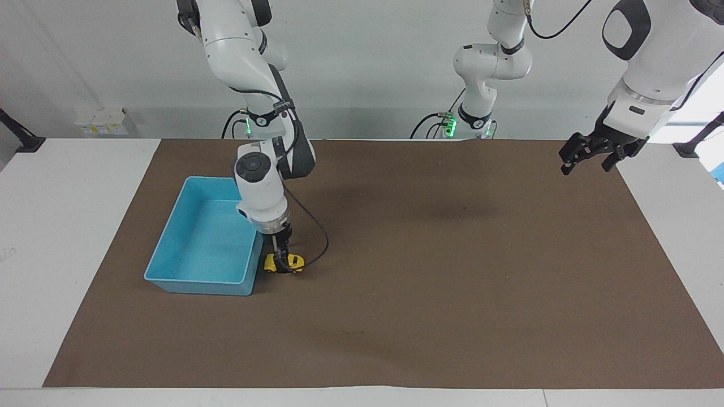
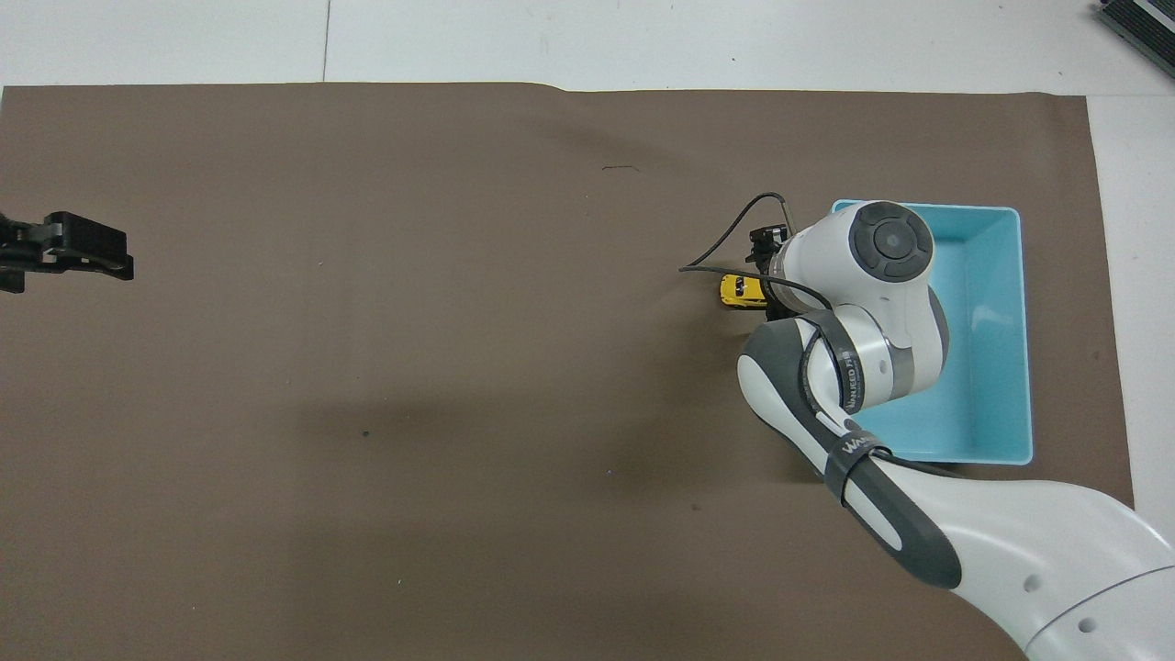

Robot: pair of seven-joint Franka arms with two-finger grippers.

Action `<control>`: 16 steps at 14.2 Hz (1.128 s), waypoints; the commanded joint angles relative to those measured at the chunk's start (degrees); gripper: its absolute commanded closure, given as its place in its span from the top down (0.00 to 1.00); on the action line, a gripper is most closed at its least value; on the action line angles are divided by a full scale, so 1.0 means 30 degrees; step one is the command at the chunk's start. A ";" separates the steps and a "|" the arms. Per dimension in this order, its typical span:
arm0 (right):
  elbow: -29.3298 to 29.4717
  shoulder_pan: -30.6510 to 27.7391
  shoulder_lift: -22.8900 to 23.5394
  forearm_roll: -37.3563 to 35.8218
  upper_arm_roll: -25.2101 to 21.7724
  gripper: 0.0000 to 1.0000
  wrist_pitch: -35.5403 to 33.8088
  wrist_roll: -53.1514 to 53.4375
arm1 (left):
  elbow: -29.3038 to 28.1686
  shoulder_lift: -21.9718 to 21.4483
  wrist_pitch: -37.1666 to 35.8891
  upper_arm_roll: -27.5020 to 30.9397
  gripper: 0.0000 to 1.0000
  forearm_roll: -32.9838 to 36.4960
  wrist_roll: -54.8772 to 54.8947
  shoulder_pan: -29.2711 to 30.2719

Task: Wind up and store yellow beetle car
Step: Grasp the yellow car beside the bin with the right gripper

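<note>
The bench (image 1: pixel 34 226) is white, and a large brown mat (image 1: pixel 452 271) covers most of its top, leaving white strips at 3 and 9 o'clock in the facing view. A plain pale grey wall (image 1: pixel 367 68) rises at 12 o'clock, and a small white socket box (image 1: pixel 102 120) sits low on it toward 10 o'clock. Bright daylight comes in at 2 o'clock, and soft shadows lie on the mat near its middle.
</note>
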 commanded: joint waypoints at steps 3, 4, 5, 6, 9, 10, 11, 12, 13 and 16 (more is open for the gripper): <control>-0.1205 -0.0276 -0.0190 -0.0489 0.0158 0.37 0.1398 0.0580 | -0.0242 -0.0379 -0.0130 -0.0123 1.00 0.0003 0.0455 -0.0160; -0.1205 -0.0276 -0.0190 -0.0489 0.0158 0.03 0.1427 0.0609 | -0.0242 -0.0379 -0.0101 -0.0124 1.00 0.0003 0.0454 -0.0306; -0.1031 -0.0305 -0.0132 -0.0460 0.0158 0.00 0.1369 0.0697 | -0.0213 -0.0350 0.0247 -0.0124 1.00 -0.0055 0.0454 -0.0365; -0.0971 -0.0334 -0.0103 -0.0431 0.0158 0.00 0.1340 0.0727 | -0.0242 -0.0350 0.0512 -0.0124 1.00 -0.0143 0.0483 -0.0395; -0.0621 0.0016 -0.0219 -0.0430 0.0158 0.00 0.0990 0.1339 | -0.0329 -0.0437 0.0253 -0.0124 1.00 -0.0173 0.0279 -0.0687; -0.0300 0.0046 -0.0306 -0.0430 0.0158 0.00 0.0495 0.1574 | -0.0417 -0.0467 0.0222 -0.0124 1.00 -0.0202 0.0278 -0.0688; 0.0081 0.0075 -0.0394 -0.0401 0.0187 0.00 -0.0177 0.1635 | -0.0418 -0.0496 0.0221 -0.0124 1.00 -0.0231 0.0278 -0.0688; 0.0578 0.0104 -0.0540 -0.0401 0.0187 0.00 -0.0996 0.1606 | -0.0447 -0.0496 0.0250 -0.0124 1.00 -0.0231 0.0307 -0.0688; 0.1047 0.0105 -0.0716 -0.0372 0.0187 0.00 -0.1758 0.1548 | -0.0592 -0.0554 0.0280 -0.0153 1.00 -0.0260 0.0366 -0.0688; 0.2192 0.0105 -0.1359 -0.0284 0.0216 0.00 -0.3782 0.1372 | -0.0682 -0.0584 0.0251 -0.0124 1.00 -0.0436 0.0278 -0.0688</control>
